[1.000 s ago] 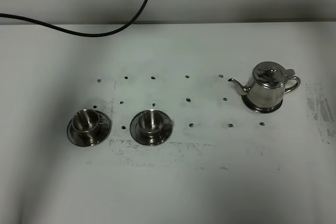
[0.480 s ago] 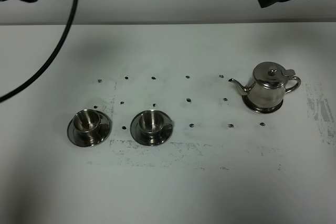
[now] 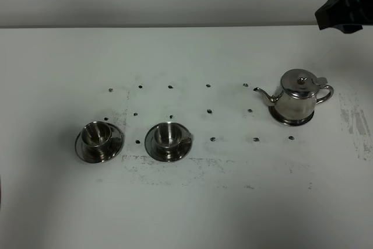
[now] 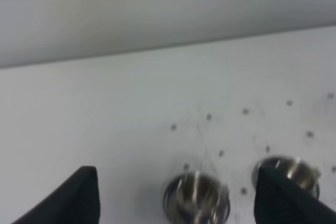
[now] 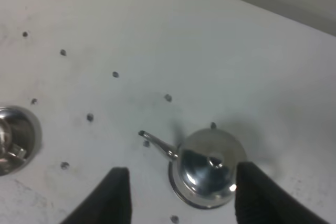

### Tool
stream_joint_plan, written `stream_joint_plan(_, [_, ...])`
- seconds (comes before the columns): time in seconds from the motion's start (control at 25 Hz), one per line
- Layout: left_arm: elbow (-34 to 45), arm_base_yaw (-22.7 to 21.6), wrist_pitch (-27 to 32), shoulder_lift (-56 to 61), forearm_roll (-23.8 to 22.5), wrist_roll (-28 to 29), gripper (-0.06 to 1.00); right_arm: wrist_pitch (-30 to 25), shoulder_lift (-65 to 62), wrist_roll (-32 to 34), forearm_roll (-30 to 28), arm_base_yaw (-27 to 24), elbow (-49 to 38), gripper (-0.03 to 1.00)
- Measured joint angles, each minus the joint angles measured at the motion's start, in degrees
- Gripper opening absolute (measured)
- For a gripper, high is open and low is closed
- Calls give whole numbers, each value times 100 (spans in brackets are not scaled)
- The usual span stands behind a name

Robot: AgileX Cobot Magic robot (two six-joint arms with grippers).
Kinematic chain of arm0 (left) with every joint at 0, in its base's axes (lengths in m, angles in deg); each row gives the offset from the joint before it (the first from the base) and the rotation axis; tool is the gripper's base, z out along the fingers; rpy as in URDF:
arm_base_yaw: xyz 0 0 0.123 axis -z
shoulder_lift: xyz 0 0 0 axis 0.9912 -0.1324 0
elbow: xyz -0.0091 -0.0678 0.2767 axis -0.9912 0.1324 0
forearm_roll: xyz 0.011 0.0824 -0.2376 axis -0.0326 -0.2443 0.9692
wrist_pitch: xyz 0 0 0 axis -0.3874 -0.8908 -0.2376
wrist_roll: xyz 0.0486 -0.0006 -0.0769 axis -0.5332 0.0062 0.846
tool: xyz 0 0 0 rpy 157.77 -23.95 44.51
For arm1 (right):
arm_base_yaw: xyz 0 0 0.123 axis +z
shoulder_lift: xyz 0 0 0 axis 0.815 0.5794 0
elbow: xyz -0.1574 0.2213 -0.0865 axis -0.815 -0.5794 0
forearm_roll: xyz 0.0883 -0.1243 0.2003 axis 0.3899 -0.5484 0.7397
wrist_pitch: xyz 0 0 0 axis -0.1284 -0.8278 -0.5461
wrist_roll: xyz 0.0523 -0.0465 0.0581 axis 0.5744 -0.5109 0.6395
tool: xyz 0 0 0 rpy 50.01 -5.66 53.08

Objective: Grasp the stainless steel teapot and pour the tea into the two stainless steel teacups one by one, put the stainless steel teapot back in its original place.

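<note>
The teapot (image 3: 298, 98) stands upright on the right part of the desk (image 3: 192, 208) with its lid shut. It sits on a small round disc (image 3: 289, 122) whose rim shows just around its base. Its thin spout points toward the cups and its loop handle points away from them. Nothing touches it.

Well apart from it, the nearer cup (image 3: 168, 134) sits on its saucer (image 3: 156, 150). The farther cup (image 3: 96, 134) sits on its own saucer (image 3: 84, 153) just beside it, and the two saucers are close but not touching. Rows of small dark dots (image 3: 208, 111) mark the desk between teapot and cups.

The right gripper (image 5: 181, 171) hangs clear of the teapot with its jaws wide and holding nothing. In its wrist view the two dark fingers (image 5: 107, 198) frame the pot from above. In the high view only a dark piece of the right arm (image 3: 345, 5) shows, at the upper right corner.

The left gripper (image 4: 176, 174) hangs off the desk on the cups' side, its jaws also wide and empty. Both cups appear blurred beyond its fingers (image 4: 79, 198).
</note>
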Motion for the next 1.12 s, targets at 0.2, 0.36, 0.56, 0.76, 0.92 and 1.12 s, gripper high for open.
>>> stream_joint_plan(0.2, [160, 0, 1282, 1199, -604, 567, 59, 66, -182, 0, -11, 0, -107, 43])
stream_joint_plan(0.36, [439, 0, 1969, 1760, -684, 696, 59, 85, -182, -5, 26, 0, -107, 42])
stream_joint_plan(0.56, [1310, 0, 2087, 2228, -684, 864, 59, 133, -182, -26, 86, 0, -111, 41])
stream_joint_plan(0.76, [1514, 0, 2275, 2349, -679, 957, 59, 181, -182, -33, 97, 0, -111, 41])
stream_joint_plan(0.92, [1514, 0, 2275, 2404, -679, 969, 59, 197, -182, -95, 97, 0, -111, 41])
stream_joint_plan(1.12, [1520, 0, 2275, 2956, -674, 976, 59, 234, -182, -190, 97, 0, -111, 41])
